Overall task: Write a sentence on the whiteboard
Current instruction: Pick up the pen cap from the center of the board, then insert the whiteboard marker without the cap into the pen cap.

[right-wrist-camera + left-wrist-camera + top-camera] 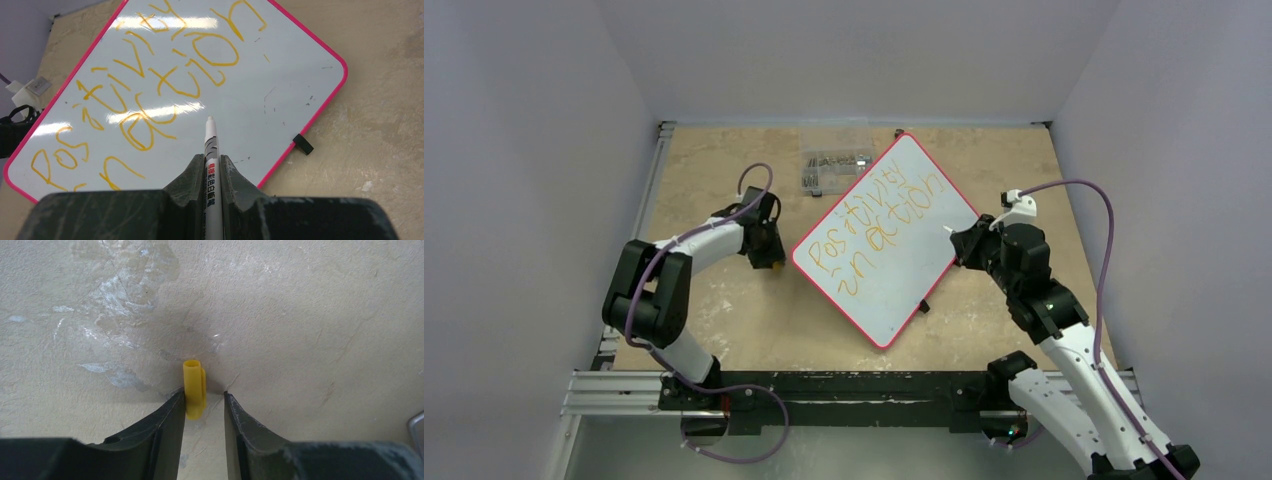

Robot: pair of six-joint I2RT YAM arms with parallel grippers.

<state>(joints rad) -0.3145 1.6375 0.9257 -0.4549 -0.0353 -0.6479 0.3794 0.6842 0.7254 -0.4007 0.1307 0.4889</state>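
on the left, the left gripper (765, 250) is hanging low over the table (724, 310), just beside the whiteboard's near-left edge. its jaws are standing apart around a small yellow cap (194, 387); the cap is leaning against one finger with a gap showing on the other side, so it is being bracketed rather than squeezed, but the jaws are closing to grip it. further back, a clear parts box (834, 170) is sitting near the board's far corner.

in the middle, the whiteboard (894, 270) is lying flat and turned at an angle, which is putting its writing face within the right arm's reach. the sentence (879, 212) is running across it in two orange-yellow lines reading "positivity in action", and it is looking complete.

on the right, the right gripper (212, 162) is clamping its jaws onto a white marker (210, 142), gripping the barrel low so the tip is sticking out ahead. the tip is pointing at bare board below the lettering; it is up in the air, not touching. a black foot (303, 144) is showing on the near frame edge.
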